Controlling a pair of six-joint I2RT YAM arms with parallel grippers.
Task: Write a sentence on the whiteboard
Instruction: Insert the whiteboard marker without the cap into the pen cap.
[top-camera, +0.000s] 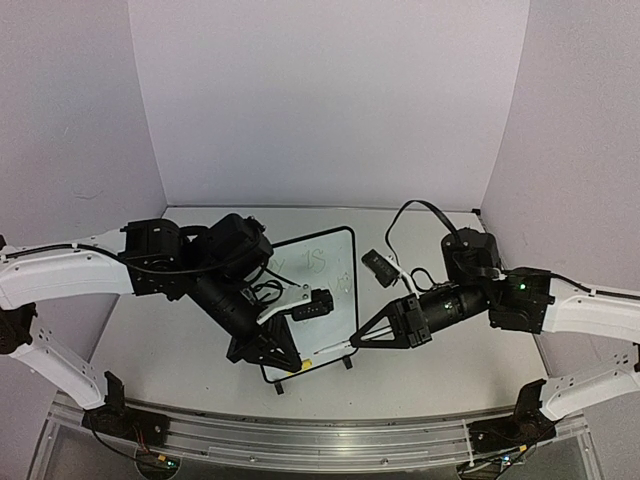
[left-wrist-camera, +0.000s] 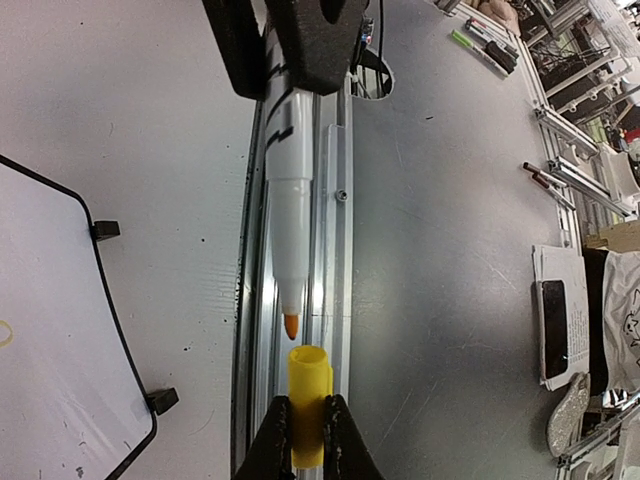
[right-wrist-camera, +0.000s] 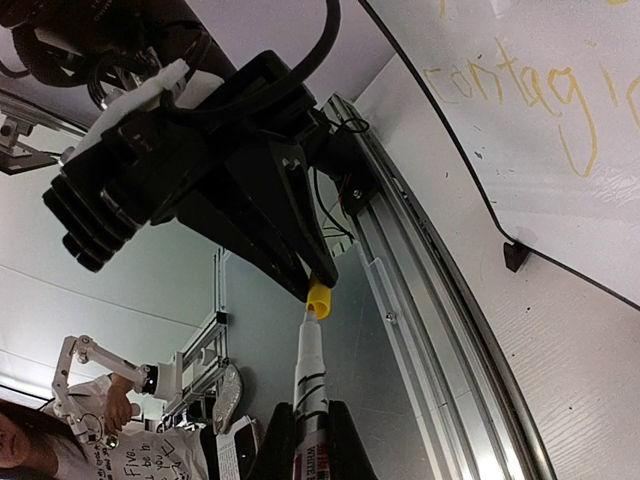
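White-faced small rectangular whiteboard (top-camera: 340, 310), thin black frame, two black feet: lying flat at mid-table, between the arms. Faint yellowish handwriting (right-wrist-camera: 510, 95) on it, "contagi" legible. Item, left gripper (left-wrist-camera: 308, 420): clenched on a yellow plastic cap (left-wrist-camera: 308, 370). Item, right gripper (right-wrist-camera: 310, 415): clamped round a white-barrelled marker pen (right-wrist-camera: 312, 360), its orange tip at the cap's mouth, possibly touching, near the whiteboard's lower edge.

A: What kind of place is this?
B: A robotics lab. Robot arms (top-camera: 60, 275) sit on an aluminium rail (top-camera: 300, 438) at a white table (top-camera: 170, 340) boxed in by plain panels (top-camera: 330, 100). Beyond, metal racks (left-wrist-camera: 580, 75) stand on a grey floor (left-wrist-camera: 450, 280), with a person (right-wrist-camera: 120, 455) in a printed T-shirt near another white arm (right-wrist-camera: 85, 365).
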